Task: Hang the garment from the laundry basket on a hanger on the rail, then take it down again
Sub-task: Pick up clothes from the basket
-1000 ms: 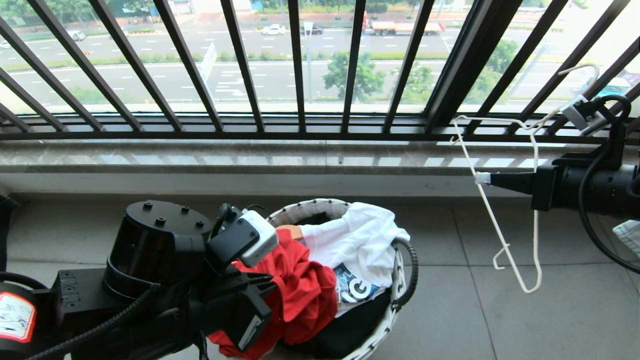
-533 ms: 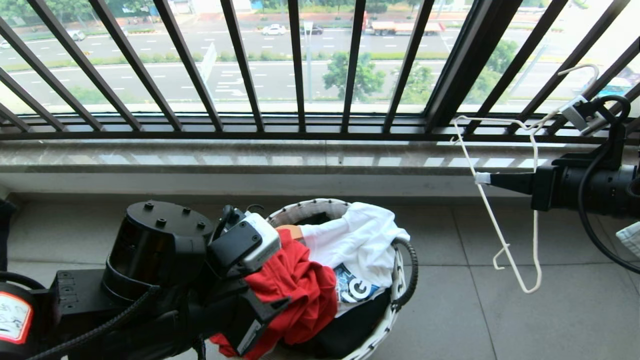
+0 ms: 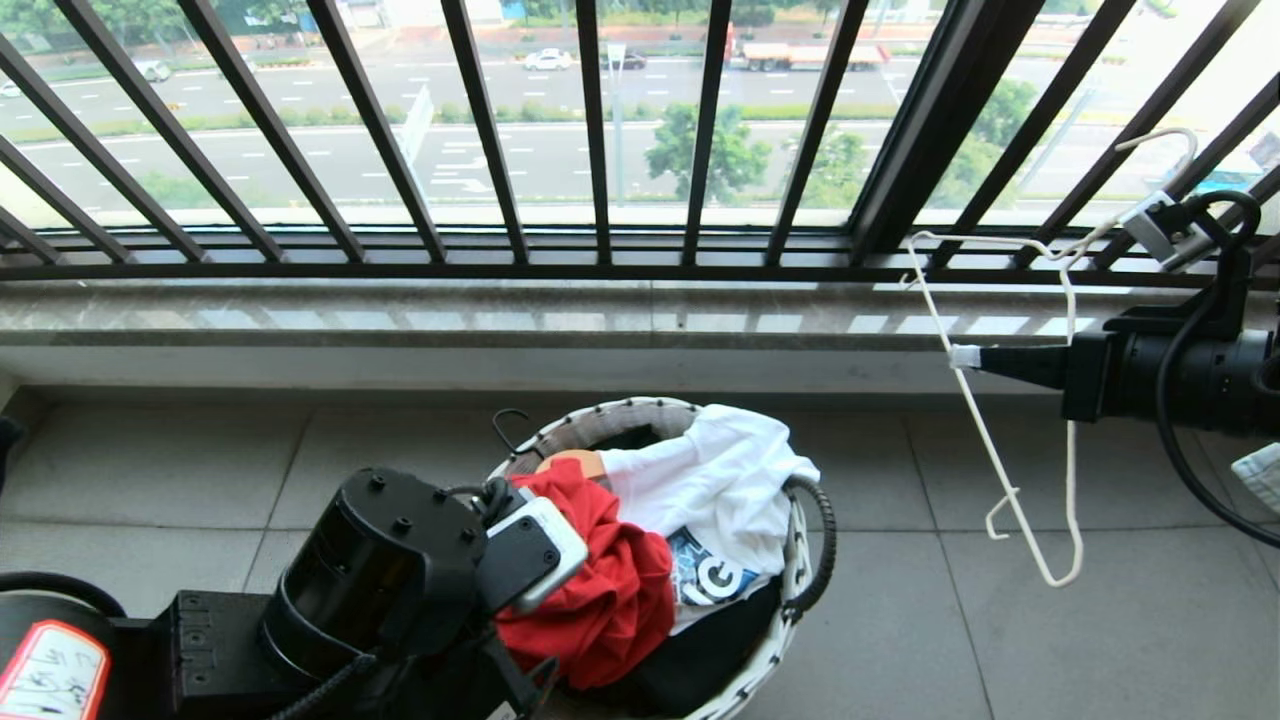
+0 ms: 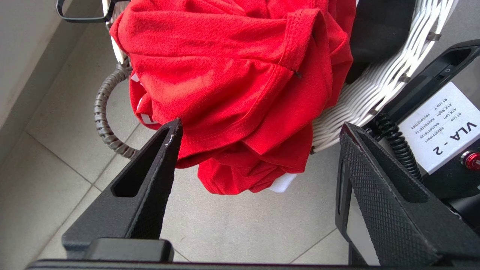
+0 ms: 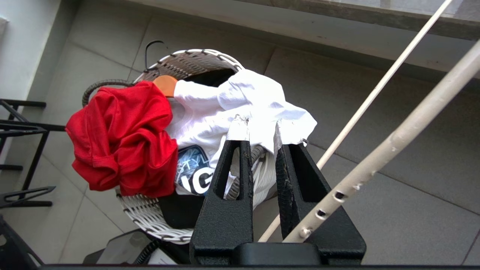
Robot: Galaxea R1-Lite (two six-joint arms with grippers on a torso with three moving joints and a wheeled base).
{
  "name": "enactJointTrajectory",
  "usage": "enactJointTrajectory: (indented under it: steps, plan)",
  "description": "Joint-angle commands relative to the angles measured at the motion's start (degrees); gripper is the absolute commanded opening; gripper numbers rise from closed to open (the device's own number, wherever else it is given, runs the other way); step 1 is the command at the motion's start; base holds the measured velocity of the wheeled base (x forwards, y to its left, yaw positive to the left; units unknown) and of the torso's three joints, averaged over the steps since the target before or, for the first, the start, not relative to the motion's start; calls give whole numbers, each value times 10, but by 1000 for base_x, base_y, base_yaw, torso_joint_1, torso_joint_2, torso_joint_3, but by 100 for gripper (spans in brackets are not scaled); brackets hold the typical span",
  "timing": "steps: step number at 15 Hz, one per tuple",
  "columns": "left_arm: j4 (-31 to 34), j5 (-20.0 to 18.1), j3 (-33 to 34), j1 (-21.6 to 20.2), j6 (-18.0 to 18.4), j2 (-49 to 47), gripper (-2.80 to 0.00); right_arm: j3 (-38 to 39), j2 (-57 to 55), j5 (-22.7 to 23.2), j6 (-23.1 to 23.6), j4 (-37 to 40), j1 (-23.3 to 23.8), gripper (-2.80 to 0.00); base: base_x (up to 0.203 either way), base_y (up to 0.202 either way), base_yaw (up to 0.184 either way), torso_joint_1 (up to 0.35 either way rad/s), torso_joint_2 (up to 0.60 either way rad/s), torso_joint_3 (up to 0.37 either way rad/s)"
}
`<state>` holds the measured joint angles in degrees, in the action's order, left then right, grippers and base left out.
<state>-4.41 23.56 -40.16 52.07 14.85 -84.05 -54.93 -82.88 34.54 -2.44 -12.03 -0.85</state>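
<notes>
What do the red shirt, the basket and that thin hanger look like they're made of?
Red shirt: soft matte knit, probably cotton or polyester; it crumples and shows stitched hems. Basket: glossy white woven strips, likely plastic or painted rattan. Hanger: thin bent wire with an off-white coating that is chipped in places.

Both arms are matte black. The left arm (image 3: 370, 570) has a rounded housing studded with small screws, a white-and-black camera block, coiled black cable and a red-edged white sticker. Its left claw (image 4: 258, 187) has cross-hatched triangular fingers. The right arm (image 3: 1170, 380) tapers into a cone, with looping black cable.
</notes>
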Motion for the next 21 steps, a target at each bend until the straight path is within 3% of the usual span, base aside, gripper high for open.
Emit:
enactJointTrajectory:
  steps: [1,4,5,13,16,21]
  plan:
    - [-24,38,3,23,26,-40,0,-1,0,2,0,-1,1,-280,0,0,0,0,0,0]
    - [-89,96,20,28,86,-64,0,-1,0,2,-1,-11,3,-280,0,0,0,0,0,0]
    - [-98,107,27,39,92,-66,0,-1,0,2,-1,-11,3,-280,0,0,0,0,0,0]
    - [-101,127,34,44,110,-100,0,0,3,2,-1,-11,3,-280,0,0,0,0,0,0]
    - [-145,140,31,24,131,-118,0,0,2,2,-1,-11,3,-280,0,0,0,0,0,0]
    - [-152,141,-2,-13,147,-127,0,1,-1,3,0,-11,3,-280,0,0,0,0,0,0]
